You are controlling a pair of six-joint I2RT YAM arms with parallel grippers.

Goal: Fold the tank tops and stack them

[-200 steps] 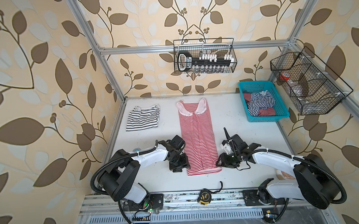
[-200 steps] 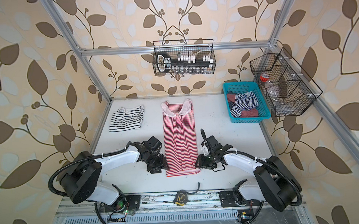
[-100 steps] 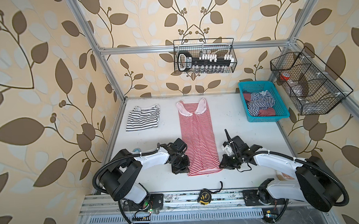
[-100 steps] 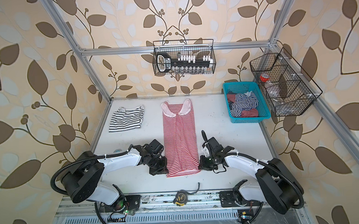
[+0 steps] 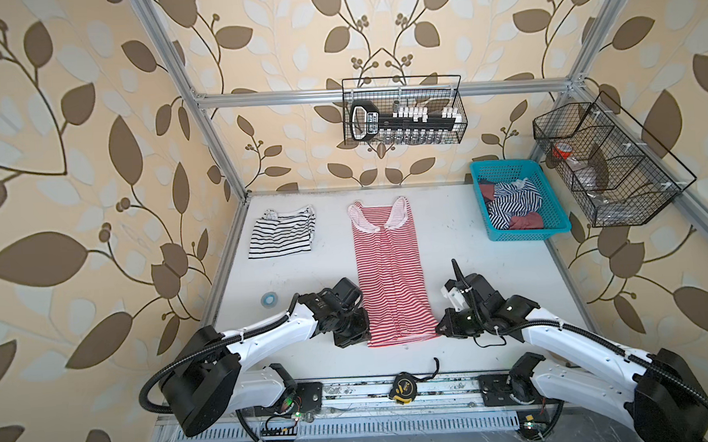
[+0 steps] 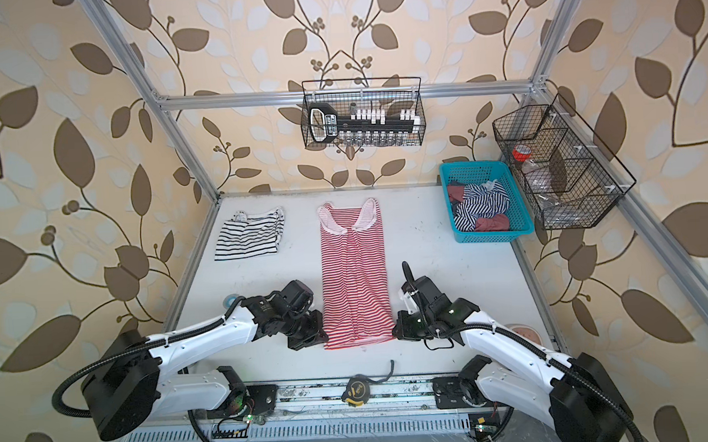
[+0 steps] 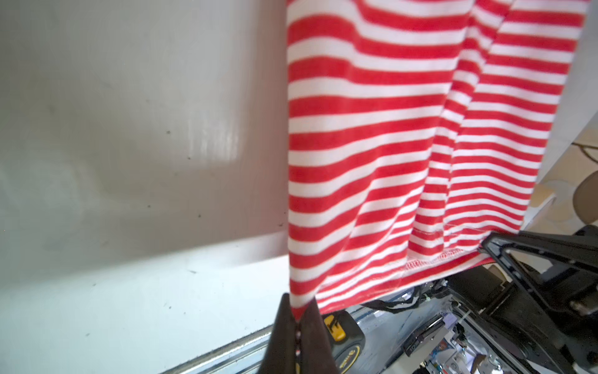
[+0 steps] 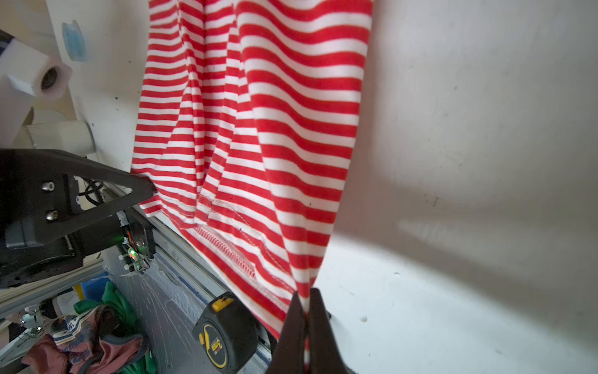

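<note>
**Top views.** The red-and-white striped knit tank top (image 5: 388, 266) lies flat in the middle of the white desk (image 5: 470, 241) in both top views. Its long axis runs straight away from my base, with the hem nearest me and the white-trimmed straps at the far end. My left jaws sit at the hem's left corner and my right jaws at its right corner, so neither arm is nearer. The whole garment stretches away from both jaws. Judgement: the coming move carries the hem along that axis toward the straps, halving the length.

A folded black-and-white striped knit top (image 5: 281, 234) rests at the far left, well apart. A crumpled navy-and-white striped top (image 5: 513, 205) lies in the turquoise plastic mesh basket (image 5: 529, 232) at the far right. A yellow-and-black tape measure (image 5: 402, 388) sits on the front rail, near the hem.

**Left wrist.** The left jaws are closed, pinching the hem corner, and striped cloth shows between the tips. The fabric (image 7: 404, 145) fans away from them. The right jaws meet the opposite corner.

**Right wrist.** The right jaws are closed on their hem corner in the same way. I cannot tell whether the hem is clear of the desk.

**Writing.** The tape measure (image 8: 223, 327) carries a printed mark, possibly a "3", but I am not sure of it. The label on the black tool in the hanging black wire basket (image 5: 402, 111) is too small to read.
</note>
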